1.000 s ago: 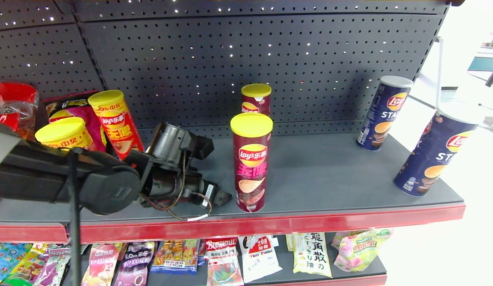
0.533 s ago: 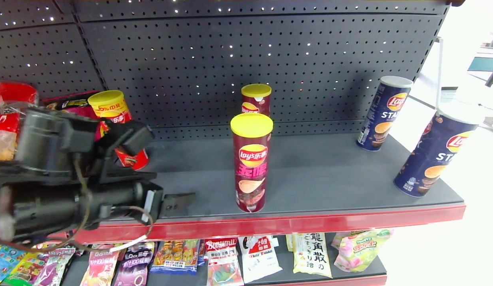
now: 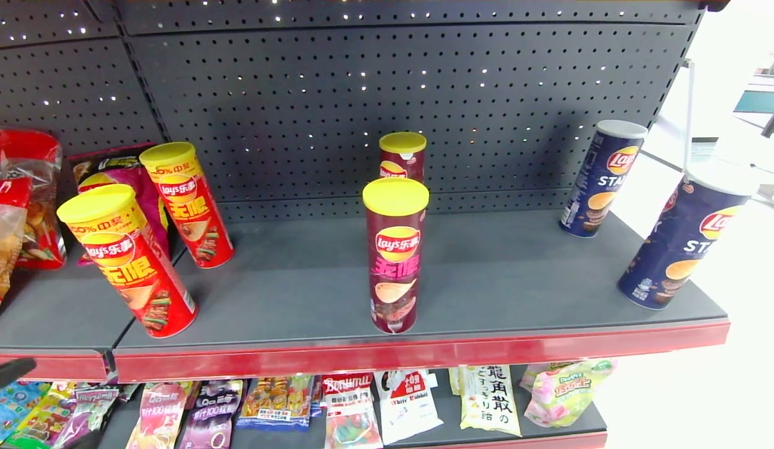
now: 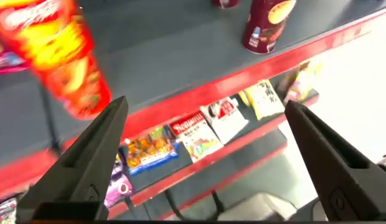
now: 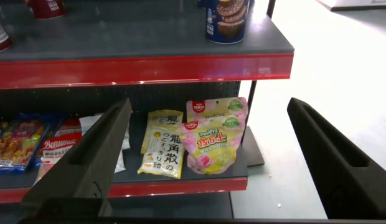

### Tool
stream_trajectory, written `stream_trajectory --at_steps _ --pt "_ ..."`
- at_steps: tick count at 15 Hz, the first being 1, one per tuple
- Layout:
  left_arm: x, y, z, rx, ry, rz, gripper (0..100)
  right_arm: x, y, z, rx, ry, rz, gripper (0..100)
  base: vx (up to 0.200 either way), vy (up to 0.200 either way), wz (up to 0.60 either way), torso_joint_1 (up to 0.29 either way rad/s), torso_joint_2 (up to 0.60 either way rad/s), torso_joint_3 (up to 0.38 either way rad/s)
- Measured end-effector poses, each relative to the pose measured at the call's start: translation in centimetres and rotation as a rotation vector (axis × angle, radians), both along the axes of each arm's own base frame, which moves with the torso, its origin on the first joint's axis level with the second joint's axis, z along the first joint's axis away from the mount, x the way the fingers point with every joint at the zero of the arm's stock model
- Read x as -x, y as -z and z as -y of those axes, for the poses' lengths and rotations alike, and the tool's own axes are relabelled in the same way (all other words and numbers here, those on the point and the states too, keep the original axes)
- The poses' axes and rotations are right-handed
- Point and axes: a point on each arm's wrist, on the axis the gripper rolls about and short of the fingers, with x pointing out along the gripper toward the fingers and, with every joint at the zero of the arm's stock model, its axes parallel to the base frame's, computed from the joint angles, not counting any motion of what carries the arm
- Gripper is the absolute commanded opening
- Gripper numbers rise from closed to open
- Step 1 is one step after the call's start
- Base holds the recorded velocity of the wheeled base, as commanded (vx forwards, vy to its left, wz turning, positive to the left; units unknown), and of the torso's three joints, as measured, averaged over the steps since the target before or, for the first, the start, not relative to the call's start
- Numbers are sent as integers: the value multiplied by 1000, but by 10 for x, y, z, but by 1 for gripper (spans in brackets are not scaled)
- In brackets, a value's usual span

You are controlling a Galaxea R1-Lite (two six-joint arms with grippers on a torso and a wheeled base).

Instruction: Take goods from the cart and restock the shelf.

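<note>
Moved: The left arm, which lay across the shelf (image 3: 424,352) a second ago, has drawn clear of it. The left gripper (image 4: 205,102) now hangs out in front of the shelf's red lip.
Uncovered: The front red can (image 3: 128,262), half hidden behind the arm in the earlier frames, stands in full view near the shelf's front edge with its yellow lid on.
Left fingers (image 4: 87,168): Spread wide, holding nothing. The front red can sits beyond one fingertip, well apart from it. The front maroon can (image 4: 268,25) stands farther off, past the gap between the tips.
Unmoved: The rear red can (image 3: 187,206), the rear maroon can (image 3: 401,156), the rear blue can (image 3: 602,178) and the front blue can (image 3: 686,234) keep their places on the shelf.
Right gripper (image 5: 210,102): Its fingers (image 5: 330,162) are parted with nothing between the pads. Framed between them, snack bags (image 5: 215,143) lie on the lower shelf. The front blue can stands beyond the tips, on the shelf above the bags.
</note>
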Motion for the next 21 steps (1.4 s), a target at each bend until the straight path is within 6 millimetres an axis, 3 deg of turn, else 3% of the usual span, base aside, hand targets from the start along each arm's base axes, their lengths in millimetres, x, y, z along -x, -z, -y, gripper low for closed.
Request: stream_trajectory --at_steps 3,5,11,17,21 --pt "42 39 -23 8 -112 68 100 0 0 0 0 0 0 100 0 0 0 0 0 0" --pt "53 62 -29 -2 -214 82 100 0 0 0 0 0 0 100 0 0 0 0 0 0" --pt "56 94 -20 -22 -539 21 100 0 0 0 -2 -5 0 100 0 0 0 0 0 0" --pt "47 105 -12 12 -368 164 100 0 0 0 4 -7 0 100 0 0 0 0 0 0" --pt "47 109 -13 10 -402 156 100 0 0 0 2 -6 0 100 0 0 0 0 0 0"
